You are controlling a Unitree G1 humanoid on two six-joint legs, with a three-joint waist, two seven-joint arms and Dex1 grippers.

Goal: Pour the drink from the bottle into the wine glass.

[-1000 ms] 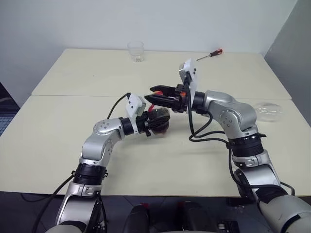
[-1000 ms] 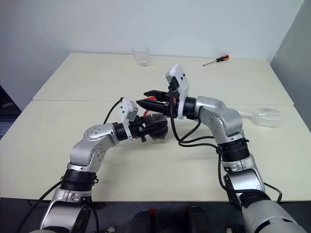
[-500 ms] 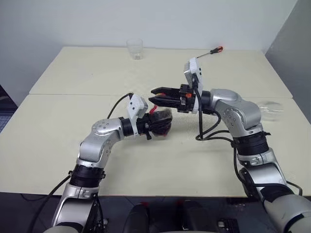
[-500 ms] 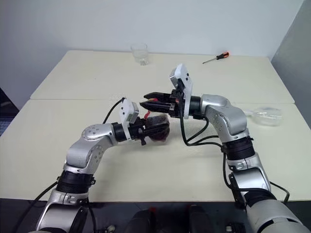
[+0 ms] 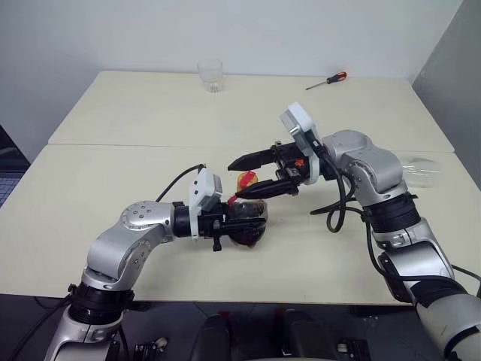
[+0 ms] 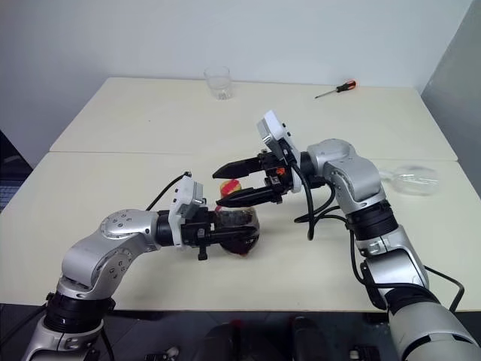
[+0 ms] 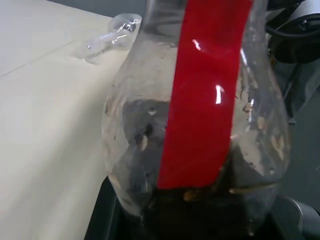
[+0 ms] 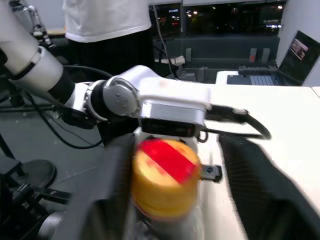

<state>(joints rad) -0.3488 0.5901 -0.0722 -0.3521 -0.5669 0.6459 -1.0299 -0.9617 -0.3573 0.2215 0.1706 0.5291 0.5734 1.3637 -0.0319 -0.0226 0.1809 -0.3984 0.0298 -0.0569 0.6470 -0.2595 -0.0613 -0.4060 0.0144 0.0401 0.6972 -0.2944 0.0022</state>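
Observation:
The bottle is held upright in the air above the table's front middle, a red label band down its clear round body. The drink, dark brown, lies low inside it. My left gripper is shut on the bottle's body. The yellow top with a red patch sits between the spread fingers of my open right gripper, which reaches in level from the right. The wine glass lies on its side at the table's right edge, well away from both grippers.
A short clear tumbler stands at the table's far edge and a red-handled screwdriver lies at the far right. A seam crosses the cream table. A person in a white shirt stands beyond the table's near side.
My right gripper has opened from shut, and its fingers now straddle the bottle's top. My left arm has drawn the bottle back toward me.

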